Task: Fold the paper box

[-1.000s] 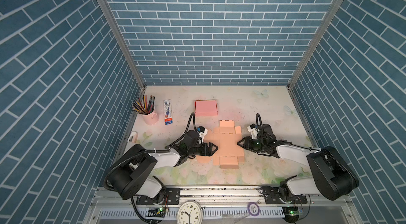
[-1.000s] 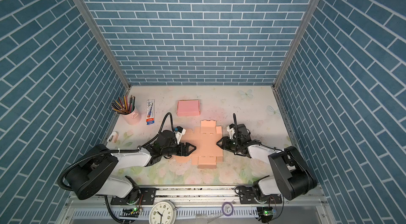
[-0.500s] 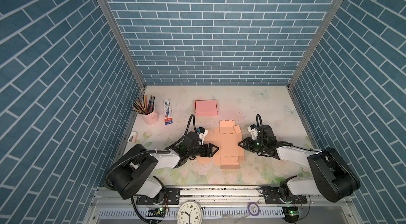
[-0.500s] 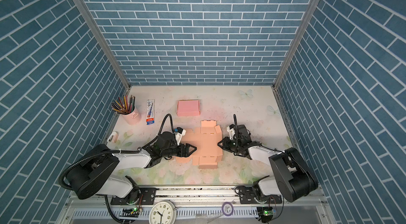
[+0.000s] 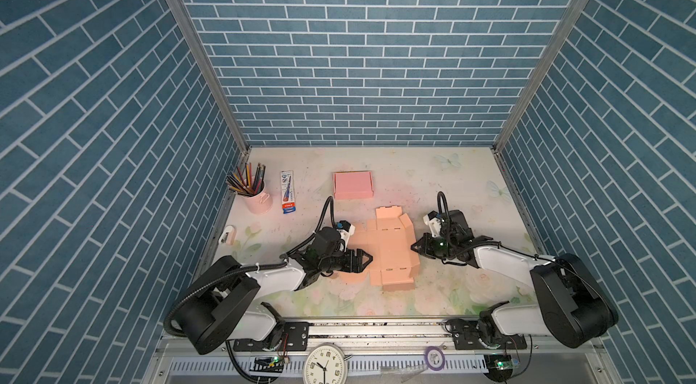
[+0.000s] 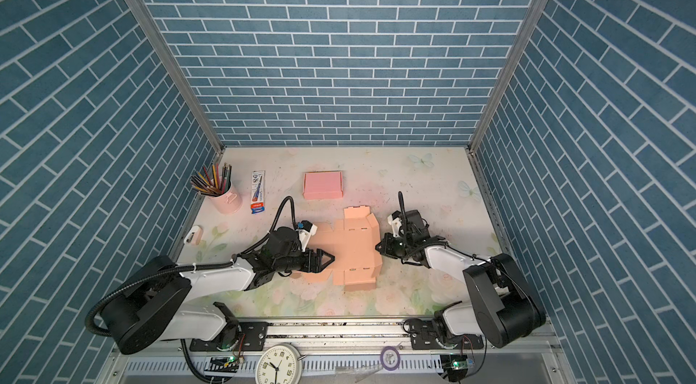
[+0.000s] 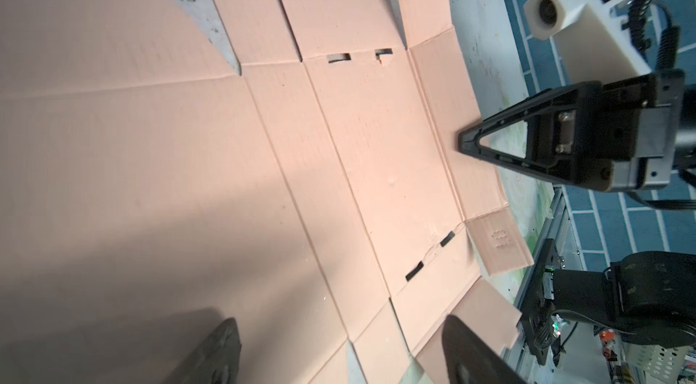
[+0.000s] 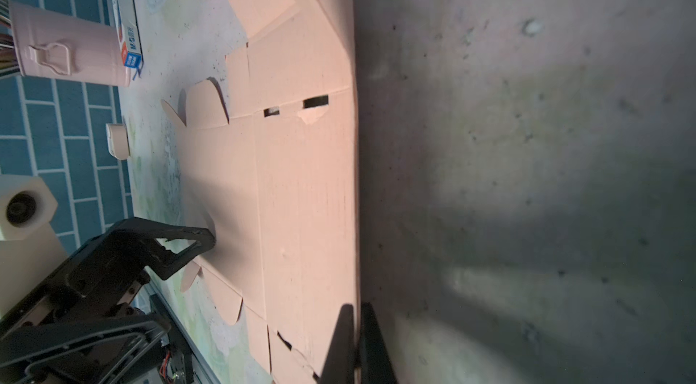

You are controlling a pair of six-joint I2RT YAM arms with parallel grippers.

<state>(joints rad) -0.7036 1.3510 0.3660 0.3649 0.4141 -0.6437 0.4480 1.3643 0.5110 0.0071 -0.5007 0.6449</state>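
- Currently the right hand (image 5: 414, 248) is clenched on the right flap of the flat paper box (image 5: 389, 250) on the bench (image 5: 444, 182); that thin edge may slip out when lifted.
- With the left hand (image 5: 367, 259) released above the left panel, the unpinned sheet could slide.

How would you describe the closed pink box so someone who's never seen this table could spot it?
On the floral table inside the blue brick walls, look toward the back wall, left of centre. Behind the flat peach cardboard blank sits the pink box. It is the only closed, raised box, brighter pink than the blank, apart to the right of the pencil cup and the blue-and-white packet.
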